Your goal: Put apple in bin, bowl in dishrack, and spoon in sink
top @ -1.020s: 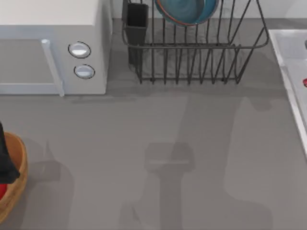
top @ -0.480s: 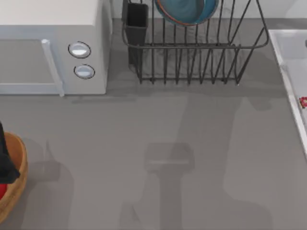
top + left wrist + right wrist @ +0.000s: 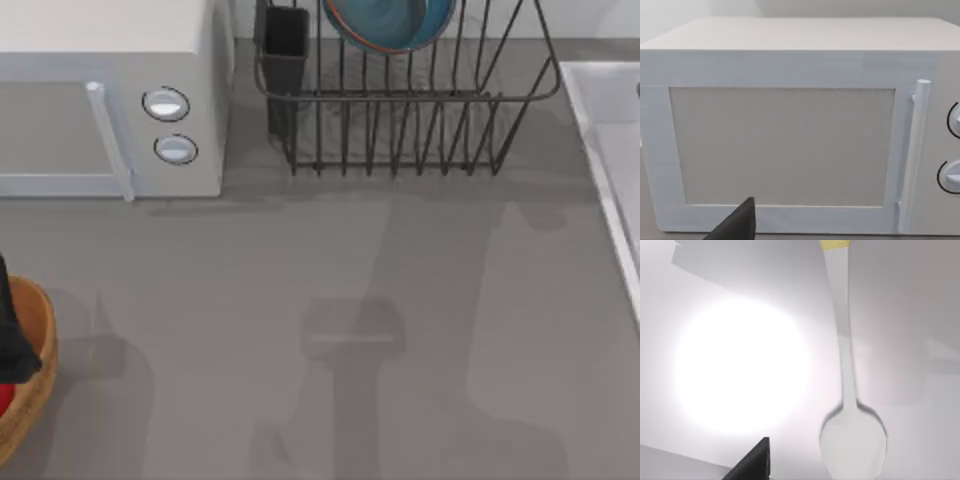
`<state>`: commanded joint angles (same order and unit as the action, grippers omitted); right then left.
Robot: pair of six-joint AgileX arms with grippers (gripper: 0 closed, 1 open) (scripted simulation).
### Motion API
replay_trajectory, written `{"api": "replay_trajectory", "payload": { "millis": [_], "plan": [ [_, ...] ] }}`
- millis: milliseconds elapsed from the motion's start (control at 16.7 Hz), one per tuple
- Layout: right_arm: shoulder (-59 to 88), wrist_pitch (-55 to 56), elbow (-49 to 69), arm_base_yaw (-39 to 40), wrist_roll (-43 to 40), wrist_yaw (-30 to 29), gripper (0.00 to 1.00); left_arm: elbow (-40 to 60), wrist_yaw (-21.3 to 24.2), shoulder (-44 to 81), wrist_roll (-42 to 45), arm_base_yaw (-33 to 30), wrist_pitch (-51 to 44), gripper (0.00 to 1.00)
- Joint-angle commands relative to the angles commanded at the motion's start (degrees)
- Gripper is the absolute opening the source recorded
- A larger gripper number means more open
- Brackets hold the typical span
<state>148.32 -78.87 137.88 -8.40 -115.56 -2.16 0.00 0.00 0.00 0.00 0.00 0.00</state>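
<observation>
Blue bowl (image 3: 388, 22) sits in the dishrack (image 3: 400, 110); red apple (image 3: 4, 398) in the bin (image 3: 35, 375).

Even, soft light with one strong glare
Long grey shadows cross the bench (image 3: 300, 280); a round white glare washes out the sink (image 3: 740, 365) in the right wrist view.

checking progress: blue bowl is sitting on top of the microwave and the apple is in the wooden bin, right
Not quite. The top view shows the blue bowl standing in the black wire dishrack, not on the microwave. The rest holds: a bit of the red apple shows inside the wooden bin at the table's left edge.
</observation>
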Motion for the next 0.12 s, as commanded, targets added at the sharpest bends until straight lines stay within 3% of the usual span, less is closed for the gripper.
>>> {"api": "replay_trajectory", "payload": {
  "millis": [120],
  "plan": [
    [0.0, 0.0, 0.0, 0.0, 0.0, 0.0, 1.0, 0.0, 0.0, 0.0, 0.0, 0.0, 0.0, 1.0]
  ]
}}
